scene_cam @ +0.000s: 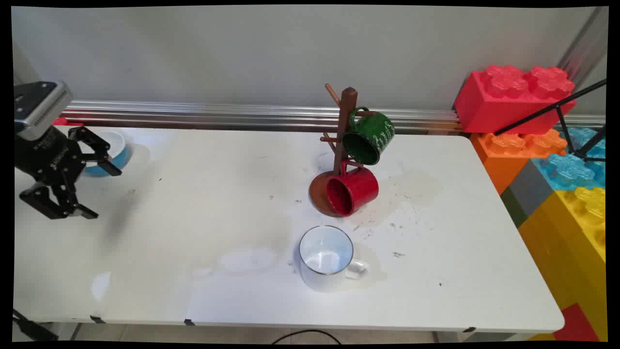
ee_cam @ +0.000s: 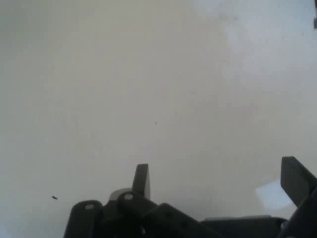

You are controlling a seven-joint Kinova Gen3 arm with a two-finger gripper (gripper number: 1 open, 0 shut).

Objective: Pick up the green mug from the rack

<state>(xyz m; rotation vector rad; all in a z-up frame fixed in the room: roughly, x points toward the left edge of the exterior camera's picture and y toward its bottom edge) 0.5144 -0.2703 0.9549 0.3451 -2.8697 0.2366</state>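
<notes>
A grey wall backs our white counter [scene_cam: 218,203], with big toy bricks [scene_cam: 542,140] at its right. Our gripper [scene_cam: 104,191] hangs at the left, fingers [ee_cam: 142,179] spread wide and holding nothing, beside a blue bowl [scene_cam: 114,150]. Well apart, a brown mug tree [scene_cam: 345,131] carries a green mug [scene_cam: 370,135] and a red mug [scene_cam: 352,193], mouths tilted leftward; a white mug [scene_cam: 325,257] stands upright nearer us.

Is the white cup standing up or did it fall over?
Standing up. The white mug rests on its base on the table, its round opening facing upward and its handle sticking out sideways.
</notes>
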